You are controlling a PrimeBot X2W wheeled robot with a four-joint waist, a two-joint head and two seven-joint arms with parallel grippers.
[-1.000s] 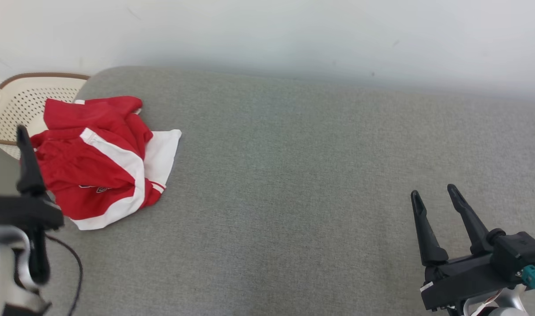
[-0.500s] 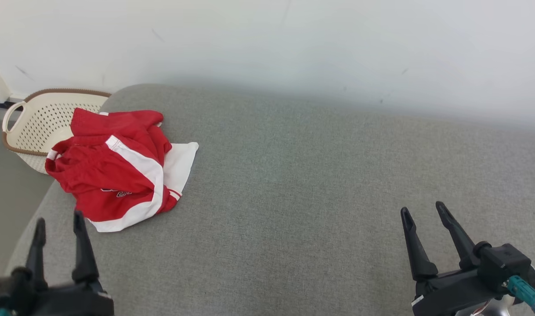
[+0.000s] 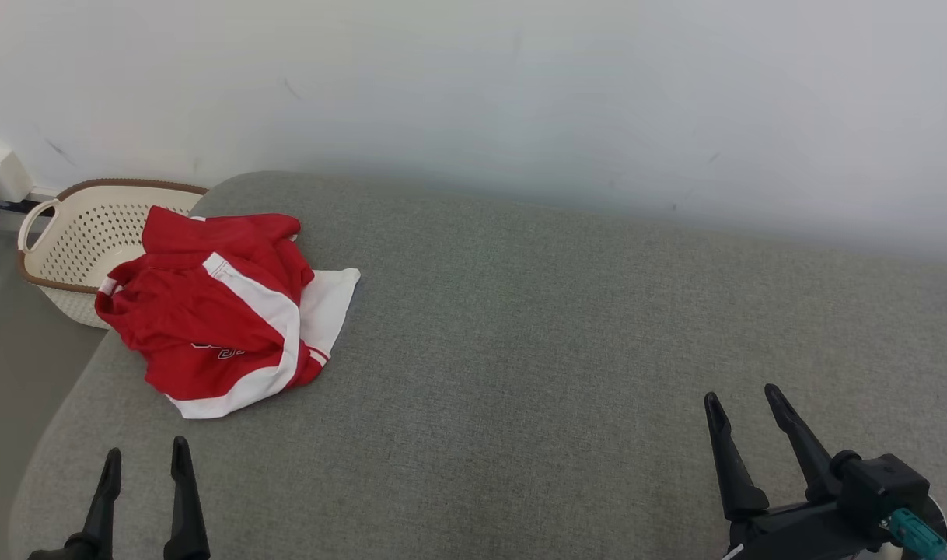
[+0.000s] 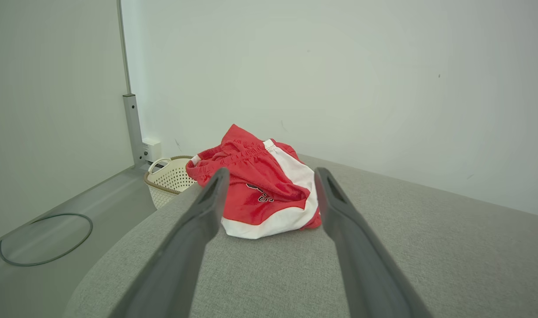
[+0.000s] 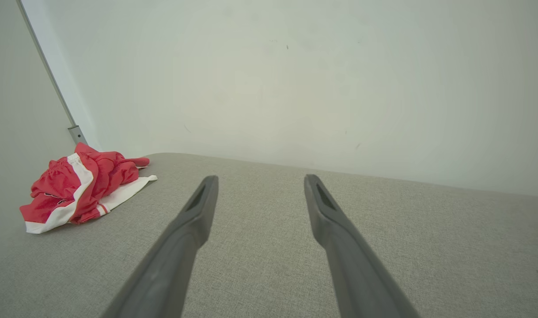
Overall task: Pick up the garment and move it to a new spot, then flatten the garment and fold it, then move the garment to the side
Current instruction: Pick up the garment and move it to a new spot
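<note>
1. Currently nearest us, both pincers sit over the front edge of the padding. The left gripper [image 3: 147, 451] has its jaws wide apart and holds nothing, and the right gripper [image 3: 742, 395] is equally wide and empty. The fingers [image 4: 198, 229] are long, dark and tapered, and look like hard plastic.
2. Step in hand, as we read it, is the very first: reaching for the pick-up. Nothing is grasped, flattened or folded yet.
3. Next out is the grey cushion [image 3: 520, 350], a coarse woven fabric with a flat top and a rounded far-left corner. It is bare between the grippers and out to the right (plenty of room for a new spot).
4. Then the garment [image 3: 209, 327], red with white panels and a dark printed logo. We guess it is thin sports mesh, and a gathered elastic waistband shows in the left wrist view. It lies crumpled in a heap on the cushion's far-left corner, ahead of the left gripper and well apart from the right.
5. Next move, our call: send the left arm forward and down to pinch a raised fold, not the flat white hem. The loose cloth will bunch and drape.
6. Behind the heap is a cream perforated basket [image 3: 77, 233] with a brown rim and loop handle, on the floor beside the cushion. We cannot tell whether the garment touches it.
7. Farthest is a plain matte wall [image 3: 473, 93] with a few scuffs.
</note>
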